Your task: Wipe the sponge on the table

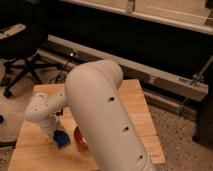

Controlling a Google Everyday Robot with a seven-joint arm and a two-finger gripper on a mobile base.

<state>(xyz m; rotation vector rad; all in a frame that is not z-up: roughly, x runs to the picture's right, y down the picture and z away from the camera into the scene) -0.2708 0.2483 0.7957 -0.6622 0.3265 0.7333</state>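
The blue sponge (62, 140) rests on the light bamboo table (136, 110) near its front left. My gripper (57, 133) comes down on the sponge from the upper left, shut on it and pressing it to the wood. The white wrist (42, 111) sits just above, and the thick white arm (102, 120) fills the middle of the view, hiding much of the tabletop.
A red-orange bowl (79, 141) sits right beside the sponge, half hidden by the arm. A black office chair (22, 50) stands on the floor at the back left. A long metal rail (165, 82) runs along the wall behind the table.
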